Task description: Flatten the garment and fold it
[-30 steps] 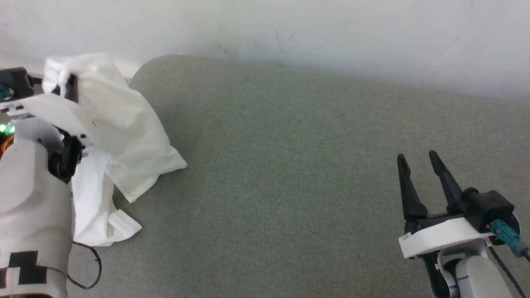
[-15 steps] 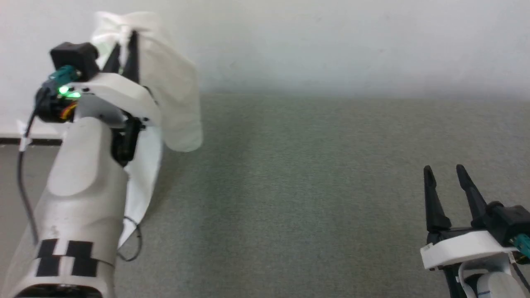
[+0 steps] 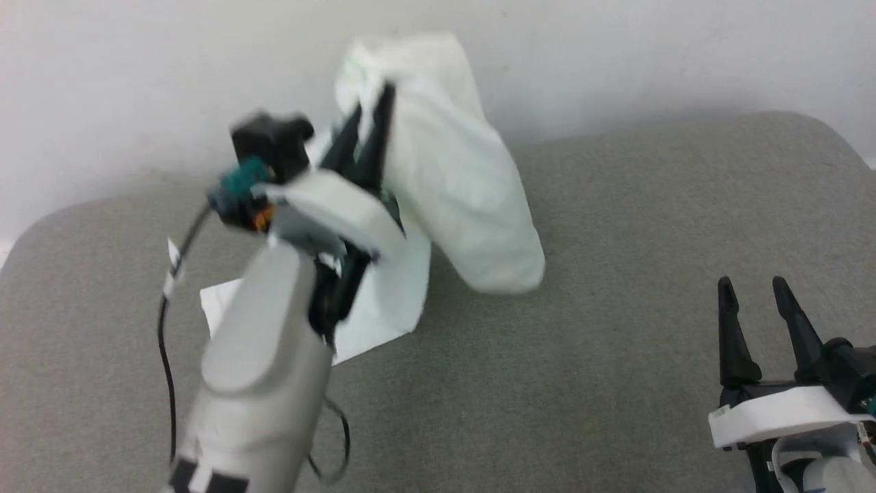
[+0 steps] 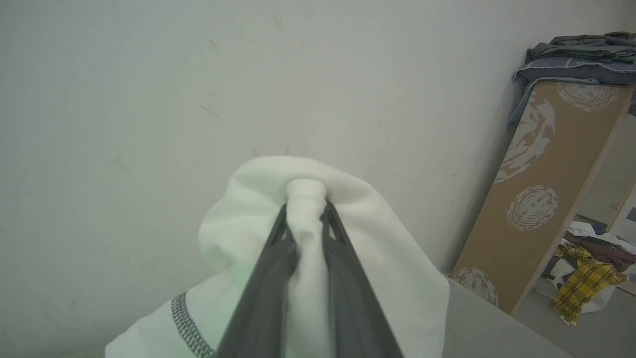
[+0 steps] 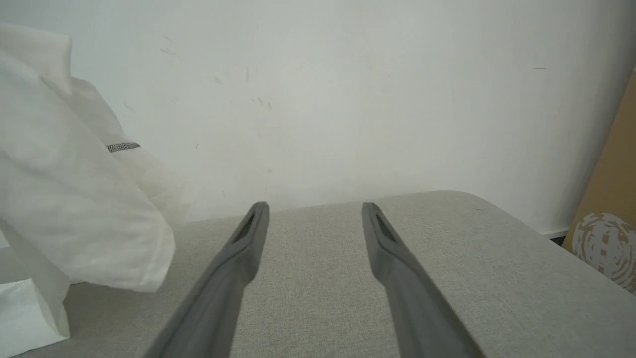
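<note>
The garment, a white thin T-shirt, hangs in a bunch above the grey table, its lower end resting on the cloth surface. My left gripper is shut on a pinched fold near its top. In the left wrist view the two fingers clamp a roll of the garment, and a grey-black stitched seam shows at the lower left. My right gripper stands open and holds nothing at the lower right, well apart from the shirt. The right wrist view has the garment hanging at its left, beyond the right gripper.
A white wall runs behind the table, whose rounded corner shows at the right. A brown patterned board leans on the wall with folded clothes on top, and a pile of clothes lies on the floor beyond.
The head camera has swung, so the whole picture shifted. My left gripper has lifted the garment off the table and carried it toward the middle. The right gripper stays open.
</note>
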Tool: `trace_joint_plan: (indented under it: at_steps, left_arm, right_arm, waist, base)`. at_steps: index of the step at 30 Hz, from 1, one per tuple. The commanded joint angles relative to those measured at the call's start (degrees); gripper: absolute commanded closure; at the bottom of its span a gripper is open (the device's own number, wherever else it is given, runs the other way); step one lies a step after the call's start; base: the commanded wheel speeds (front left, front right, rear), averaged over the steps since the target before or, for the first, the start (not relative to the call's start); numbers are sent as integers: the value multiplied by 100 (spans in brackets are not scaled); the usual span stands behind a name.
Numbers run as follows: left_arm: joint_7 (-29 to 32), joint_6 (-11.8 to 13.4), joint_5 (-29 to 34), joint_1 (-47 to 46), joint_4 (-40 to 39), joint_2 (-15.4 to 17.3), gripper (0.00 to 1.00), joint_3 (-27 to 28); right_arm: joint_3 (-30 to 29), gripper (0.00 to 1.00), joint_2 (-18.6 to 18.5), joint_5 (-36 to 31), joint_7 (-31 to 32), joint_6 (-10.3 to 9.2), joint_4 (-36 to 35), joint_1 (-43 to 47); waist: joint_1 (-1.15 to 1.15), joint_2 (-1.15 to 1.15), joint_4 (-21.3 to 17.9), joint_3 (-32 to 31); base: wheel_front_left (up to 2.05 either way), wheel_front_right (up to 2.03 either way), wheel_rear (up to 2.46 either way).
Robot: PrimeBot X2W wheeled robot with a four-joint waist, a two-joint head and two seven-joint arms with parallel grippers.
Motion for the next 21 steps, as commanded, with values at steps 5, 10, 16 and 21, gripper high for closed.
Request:
trace_joint_plan:
  at_steps: [5,10,16,21]
  left_arm:
    - [296,487,-368,1852,-199,-21,100,-347]
    - [215,892,-361,3028,-326,-24,44,-500]
    - [-145,1016,-233,3450,-830,19,0,-603]
    - [-553,1063,-19,3389,-1380,198,0,-497]
  right_arm:
    - [160,0,12,98,-56,-4,74,-1]
    - [450,0,12,-36,-92,-4,82,-24]
    - [471,0,12,-105,-100,-4,107,2]
    - [466,0,12,-125,-68,-4,55,101]
  waist:
    - [0,-1,-143,260]
    - [0,-1,30,274]
    - [0,-1,288,177]
    - [0,-1,420,54]
  base:
    - [0,0,0]
    - [0,0,0]
    - [0,0,0]
    - [0,0,0]
